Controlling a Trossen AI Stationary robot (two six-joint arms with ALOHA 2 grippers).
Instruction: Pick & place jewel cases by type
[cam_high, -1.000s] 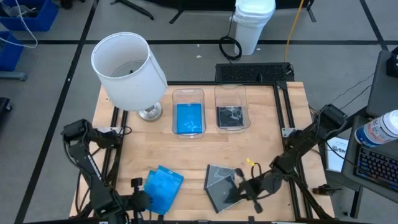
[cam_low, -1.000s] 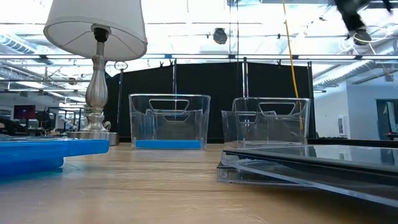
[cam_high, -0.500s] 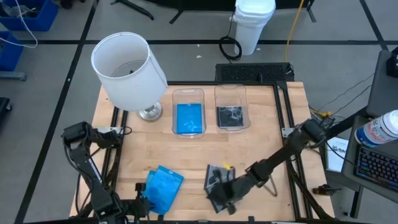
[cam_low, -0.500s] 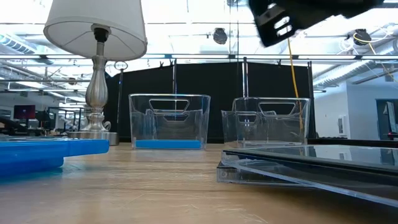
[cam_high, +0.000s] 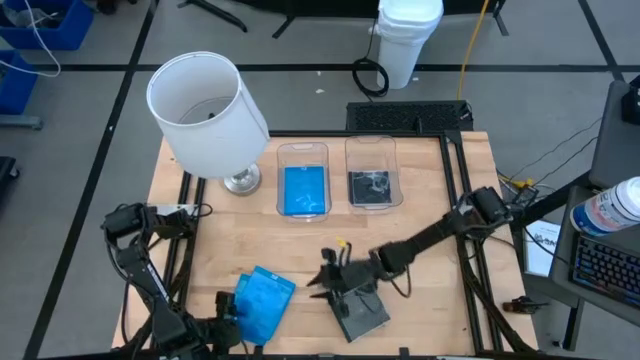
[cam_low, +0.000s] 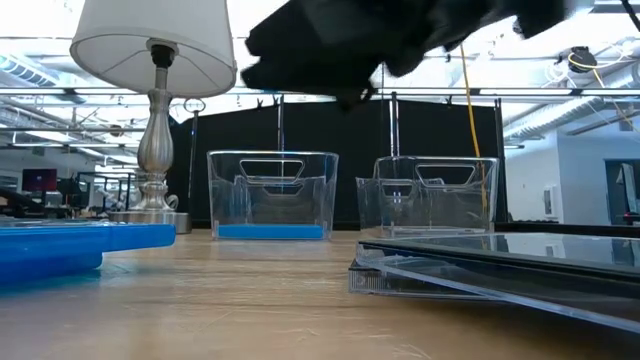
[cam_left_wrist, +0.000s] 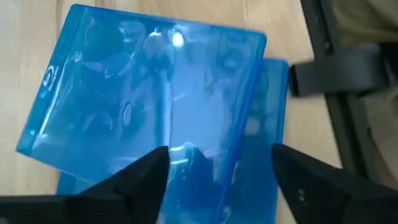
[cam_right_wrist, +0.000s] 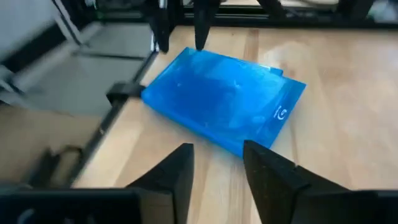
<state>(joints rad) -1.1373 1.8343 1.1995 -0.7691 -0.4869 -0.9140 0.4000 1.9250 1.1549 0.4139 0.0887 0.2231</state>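
Observation:
Two bright blue jewel cases (cam_high: 266, 300) lie stacked askew near the table's front left; the left wrist view shows the top one (cam_left_wrist: 149, 93). My left gripper (cam_high: 228, 306) hangs open over that stack's near-left edge, its fingers (cam_left_wrist: 149, 171) above the top case. A pile of clear, dark-insided jewel cases (cam_high: 360, 310) lies near the front centre. My right gripper (cam_high: 322, 278) hovers open between the two piles, pointing at the blue stack (cam_right_wrist: 224, 106).
Two clear bins stand at the far centre, the left one (cam_high: 303, 152) holding a blue case and the right one (cam_high: 371, 145) a dark one. A white-shaded lamp (cam_high: 208, 115) stands at the far left. Bare wood lies between the bins and the piles.
My right gripper has swept from the table's front right toward the left, passing over the dark pile, and now faces the blue stack. The jewel cases lie where they were.

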